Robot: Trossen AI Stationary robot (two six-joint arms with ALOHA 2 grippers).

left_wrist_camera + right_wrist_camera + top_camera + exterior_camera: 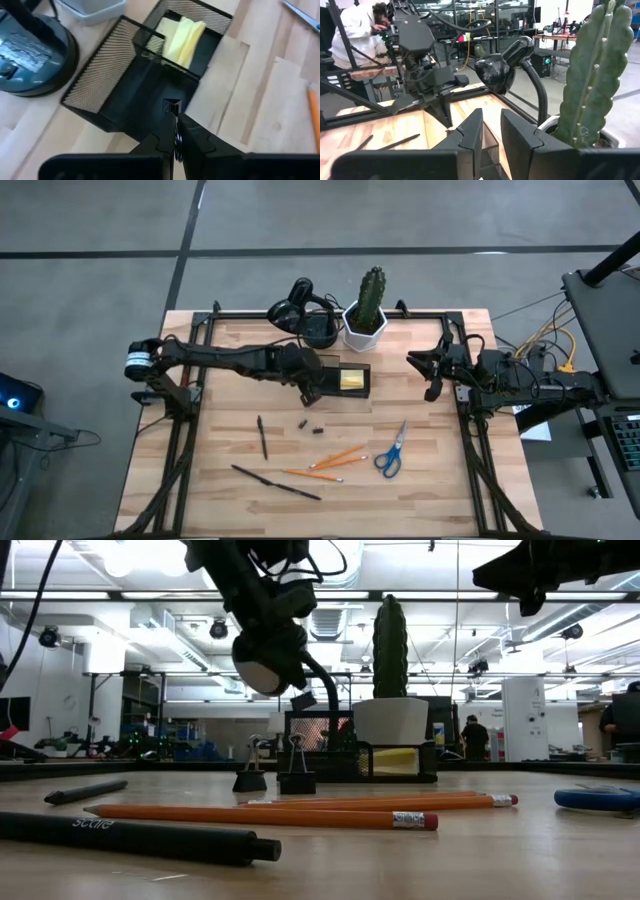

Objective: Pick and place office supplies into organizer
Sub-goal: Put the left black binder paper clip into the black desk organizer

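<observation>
The black mesh organizer (330,370) stands at the table's far middle, with the yellow sticky pad (352,380) in its right compartment. My left gripper (312,393) hangs over the left compartment (135,85), shut on a small dark binder clip (172,106). Two more clips (250,778) (296,778) stand on the wood nearer me. Two dark pens (263,437) (277,482), orange pencils (338,457) and the blue-handled scissors (392,452) lie on the near half. My right gripper (428,375) waits open at the right, above the table. My left gripper pinches the binder clip's wire loops between its two fingertips, and the clip's dark body sticks out beyond them. The fingers come from above, slanting toward the far right. The clip is lifted clear above the organizer, seen in the low view as a small dark piece (303,700).
A white hexagonal pot with a tall cactus (367,320) and a black desk lamp (300,308) stand just behind the organizer. Black frame rails (185,450) run along the table's left and right sides. A person in white (355,25) works in the room beyond.
</observation>
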